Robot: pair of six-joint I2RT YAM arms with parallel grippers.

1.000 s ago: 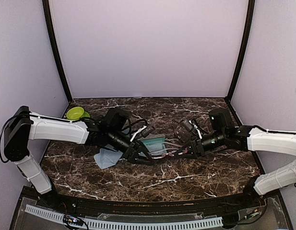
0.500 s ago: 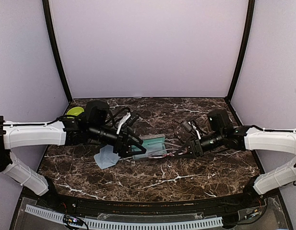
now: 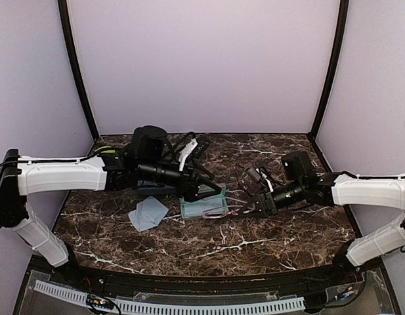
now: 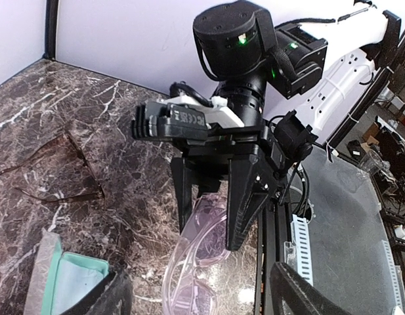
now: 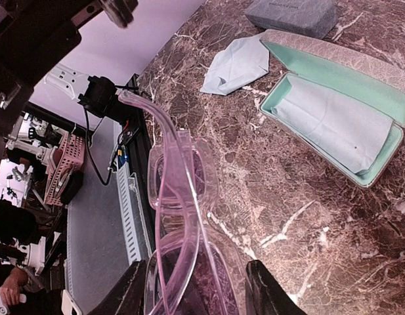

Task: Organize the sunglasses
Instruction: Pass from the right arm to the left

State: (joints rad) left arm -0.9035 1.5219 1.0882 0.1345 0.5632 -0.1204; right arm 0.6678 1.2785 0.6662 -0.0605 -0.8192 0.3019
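My right gripper (image 5: 195, 296) is shut on the pink-purple sunglasses (image 5: 181, 197). It holds them folded well above the marble, right of the open case (image 3: 201, 207). In the top view these sunglasses (image 3: 223, 211) reach from the right gripper (image 3: 249, 208) toward the case's right end. The left gripper (image 3: 209, 190) hovers open over the case's far edge, holding nothing. In its wrist view its wide-apart fingers (image 4: 300, 292) frame the pink sunglasses (image 4: 195, 262). The dark-framed sunglasses (image 4: 58, 170) lie unfolded on the table beyond the case.
The open case (image 5: 271, 98) has a mint lining and a light blue cloth (image 5: 333, 121) inside. A second blue cloth (image 3: 148, 212) lies left of it. A closed grey case (image 5: 291, 14) sits behind, under the left arm. A green bowl (image 3: 102, 152) peeks out at the far left.
The left arm has lifted and swung right and back, from beside the cloth to over the case's far edge. The right gripper has stayed in place with the pink sunglasses.
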